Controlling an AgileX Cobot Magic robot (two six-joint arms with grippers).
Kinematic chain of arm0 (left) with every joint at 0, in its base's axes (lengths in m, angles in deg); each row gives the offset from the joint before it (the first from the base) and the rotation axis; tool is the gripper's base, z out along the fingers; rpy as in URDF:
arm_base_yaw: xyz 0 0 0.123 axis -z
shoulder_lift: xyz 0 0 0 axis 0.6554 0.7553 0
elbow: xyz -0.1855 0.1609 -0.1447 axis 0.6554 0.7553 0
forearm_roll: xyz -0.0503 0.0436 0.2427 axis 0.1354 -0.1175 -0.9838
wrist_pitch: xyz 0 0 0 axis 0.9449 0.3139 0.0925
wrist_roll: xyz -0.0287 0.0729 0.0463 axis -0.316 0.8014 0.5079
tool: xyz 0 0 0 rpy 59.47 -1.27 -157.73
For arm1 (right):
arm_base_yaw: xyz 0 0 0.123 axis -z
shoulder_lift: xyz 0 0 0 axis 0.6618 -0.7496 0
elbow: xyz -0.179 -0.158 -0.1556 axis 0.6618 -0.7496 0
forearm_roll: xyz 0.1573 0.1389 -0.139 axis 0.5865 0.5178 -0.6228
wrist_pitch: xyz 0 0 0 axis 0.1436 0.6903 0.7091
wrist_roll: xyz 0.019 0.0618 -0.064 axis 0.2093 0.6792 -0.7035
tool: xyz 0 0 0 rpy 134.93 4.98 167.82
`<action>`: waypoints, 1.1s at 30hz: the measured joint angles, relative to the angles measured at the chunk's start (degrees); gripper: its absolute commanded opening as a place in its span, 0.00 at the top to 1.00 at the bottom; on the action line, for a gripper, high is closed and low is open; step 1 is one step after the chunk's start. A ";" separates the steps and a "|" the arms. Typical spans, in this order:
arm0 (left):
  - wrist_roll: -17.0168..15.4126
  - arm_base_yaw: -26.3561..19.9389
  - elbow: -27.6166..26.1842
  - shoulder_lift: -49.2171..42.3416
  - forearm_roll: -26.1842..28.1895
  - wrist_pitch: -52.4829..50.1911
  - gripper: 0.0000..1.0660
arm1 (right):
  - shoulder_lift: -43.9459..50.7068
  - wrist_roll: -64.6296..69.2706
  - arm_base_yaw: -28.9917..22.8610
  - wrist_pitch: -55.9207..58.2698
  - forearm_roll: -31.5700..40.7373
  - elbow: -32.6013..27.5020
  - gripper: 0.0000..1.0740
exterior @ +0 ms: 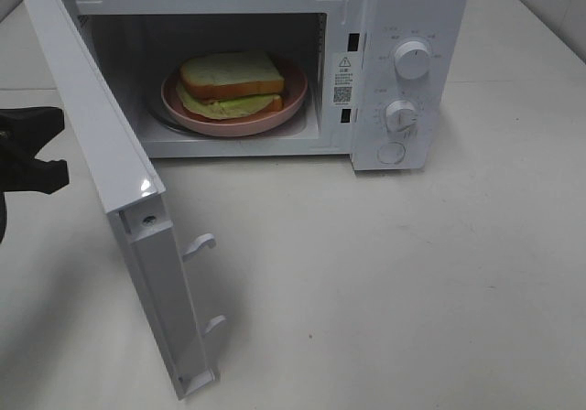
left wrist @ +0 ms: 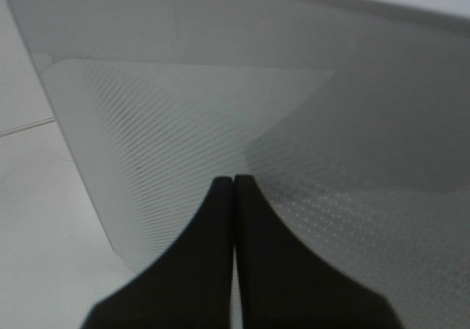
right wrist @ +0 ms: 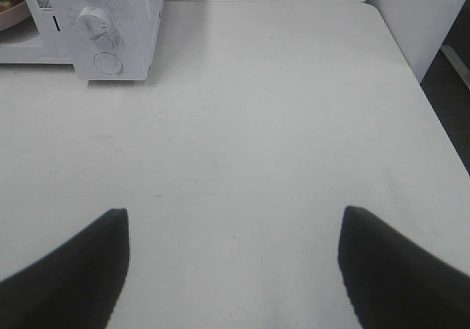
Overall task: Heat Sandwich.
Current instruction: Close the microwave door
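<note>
Sandwich (exterior: 233, 82) of pale bread and green filling sits on round pink plate (exterior: 298, 99) inside white microwave (exterior: 412, 26); left gripper (left wrist: 234, 182), jaws closed and empty, has open door (left wrist: 220, 101) just ahead, apparently next to be pushed shut; right gripper (right wrist: 235, 211) gapes wide, empty.

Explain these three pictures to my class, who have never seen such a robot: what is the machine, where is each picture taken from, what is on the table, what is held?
It is a robot with two arms, each ending in a two-fingered gripper. One picture comes from a camera mounted high, the other two from cameras on the wrists. On the table stands a microwave with its door open; inside, a sandwich lies on a plate. The left gripper is shut, empty, near the door's outer face. The right gripper is open above the table. Nothing is held.
</note>
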 measured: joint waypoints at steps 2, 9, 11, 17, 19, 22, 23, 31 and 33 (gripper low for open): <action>0.00 1.20 -0.46 0.80 2.18 0.06 1.00 | 0.00 0.00 0.00 0.00 0.00 0.00 0.30; 0.00 6.36 -3.04 3.90 5.79 0.06 1.00 | 0.00 0.00 0.00 0.00 0.00 0.00 0.30; 0.17 7.85 -3.84 4.76 7.05 0.06 1.00 | 0.00 0.00 0.00 0.00 0.00 0.00 0.30; 2.23 11.52 -6.42 6.88 11.69 0.06 1.00 | 0.00 0.00 0.00 0.00 0.00 0.00 0.30; 3.27 13.98 -8.37 8.42 14.44 0.11 1.00 | 0.00 0.00 0.00 0.00 0.00 0.00 0.30; 3.67 16.27 -11.00 10.03 16.33 0.69 1.00 | 0.00 0.00 0.00 0.00 0.00 0.00 0.30; 3.84 17.02 -11.92 10.54 16.73 0.97 1.00 | 0.00 0.00 0.00 0.00 0.00 0.00 0.30; 4.18 21.20 -18.62 14.90 19.60 1.83 1.00 | 0.00 0.00 0.00 0.00 0.00 0.00 0.30; 4.64 21.94 -20.51 15.87 20.80 2.35 1.00 | 0.00 0.00 0.00 0.00 0.00 0.00 0.30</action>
